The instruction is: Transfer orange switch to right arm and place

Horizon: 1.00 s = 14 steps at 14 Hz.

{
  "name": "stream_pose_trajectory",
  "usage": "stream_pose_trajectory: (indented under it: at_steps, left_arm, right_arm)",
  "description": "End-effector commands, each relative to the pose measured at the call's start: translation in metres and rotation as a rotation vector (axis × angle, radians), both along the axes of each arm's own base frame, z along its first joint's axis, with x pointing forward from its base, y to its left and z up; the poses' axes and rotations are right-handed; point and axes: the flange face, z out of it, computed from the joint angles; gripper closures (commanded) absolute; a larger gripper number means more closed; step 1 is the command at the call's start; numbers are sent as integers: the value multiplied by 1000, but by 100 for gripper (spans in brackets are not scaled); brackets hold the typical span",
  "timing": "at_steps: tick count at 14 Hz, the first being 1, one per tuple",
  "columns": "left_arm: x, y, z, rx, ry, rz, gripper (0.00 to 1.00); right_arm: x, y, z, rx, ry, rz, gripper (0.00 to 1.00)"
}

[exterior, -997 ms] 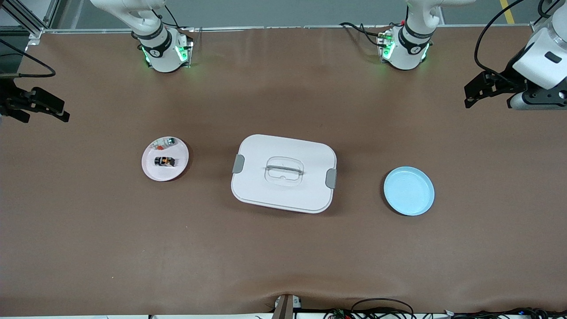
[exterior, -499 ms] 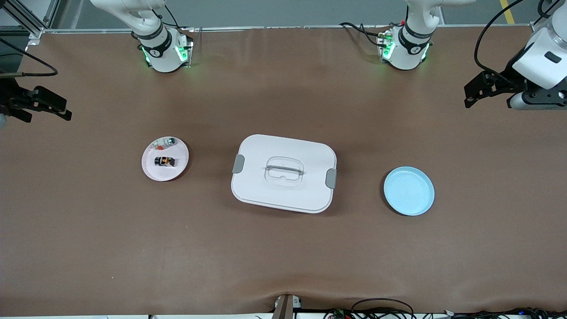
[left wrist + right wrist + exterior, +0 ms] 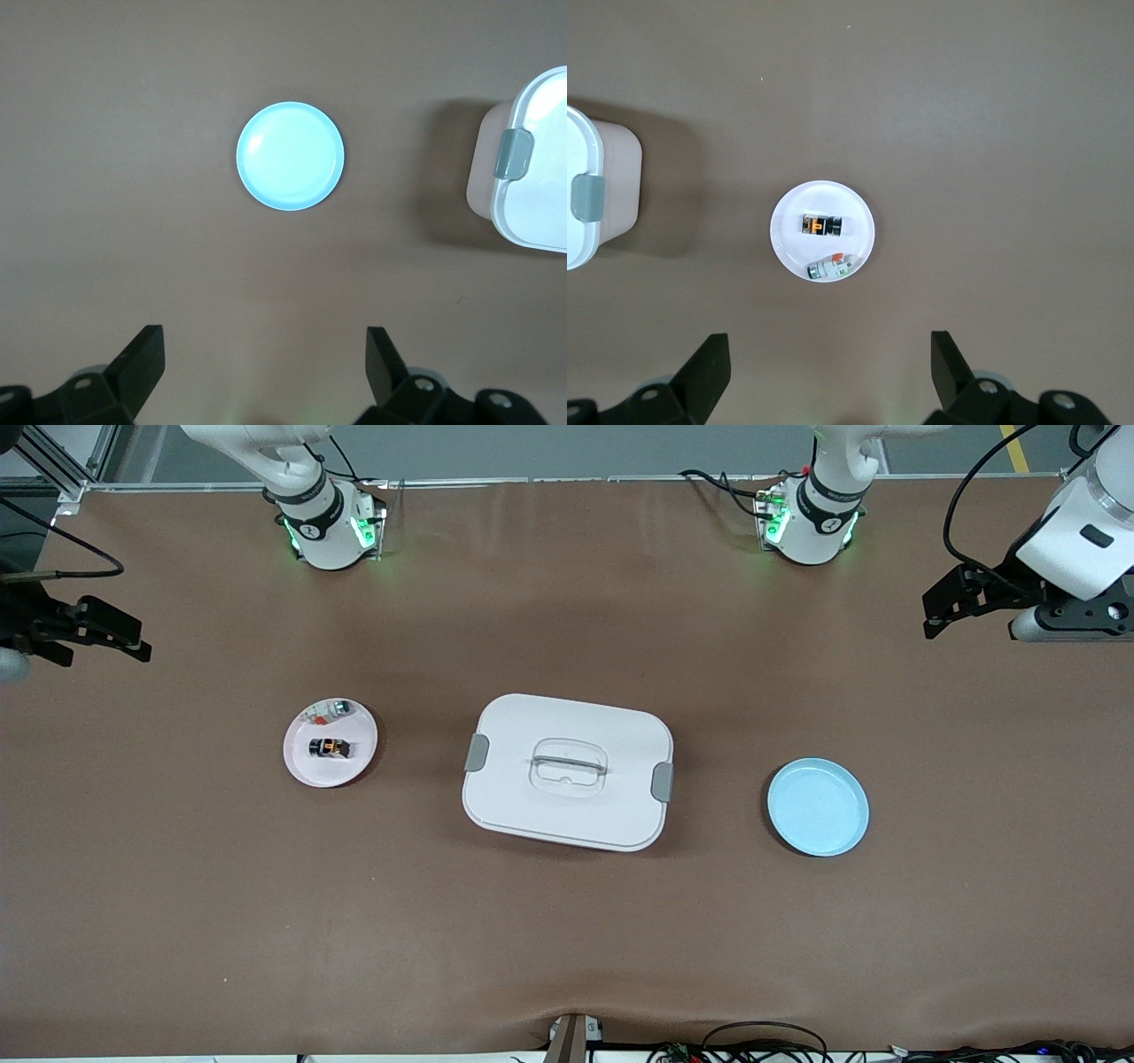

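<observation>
The orange switch [image 3: 329, 747] [image 3: 821, 225], a tiny black box with an orange face, lies on a small white-pink plate [image 3: 306, 769] [image 3: 787, 252] toward the right arm's end of the table. My right gripper [image 3: 106, 642] [image 3: 831, 363] hangs open high over the bare table near that end, with nothing between its fingers. My left gripper [image 3: 935, 613] [image 3: 266, 363] is also open and empty, up over the table at the left arm's end. An empty light blue plate [image 3: 818, 807] [image 3: 291, 156] lies toward that end.
A white lidded box [image 3: 567, 771] [image 3: 532, 168] [image 3: 594, 199] with grey clips stands mid-table between the two plates. A pale silvery part with a red-orange spot [image 3: 332, 709] [image 3: 831, 266] shares the white-pink plate with the switch. Cables trail along the table edge nearest the front camera.
My right gripper has drifted a little toward the table's middle, and my left gripper has shifted slightly the same way. Nothing on the table has moved.
</observation>
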Motion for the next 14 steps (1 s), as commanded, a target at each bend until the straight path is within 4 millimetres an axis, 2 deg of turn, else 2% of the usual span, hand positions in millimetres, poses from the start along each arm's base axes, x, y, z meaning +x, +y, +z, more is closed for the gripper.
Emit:
stream_pose_trajectory:
  at_steps: [1, 3, 8, 9, 14]
  left_arm:
    - [-11, -1, 8, -11, -1, -21, 0]
    - [-10, -1, 9, -11, 0, -23, 0]
    - [-7, 3, 15, -14, -15, -51, 0]
    - [-7, 4, 15, -14, -15, -49, 0]
    - [-6, 6, 17, -10, -22, -46, 0]
  right_arm:
    - [-17, 0, 2, 3, -13, 10, 0]
    - [-26, 0, 1, 4, -21, 9, 0]
    - [-31, -6, 3, 13, -4, -7, 0]
    - [-32, -13, 6, 17, -7, -20, 0]
    - [-33, -14, 11, 18, -11, -21, 0]
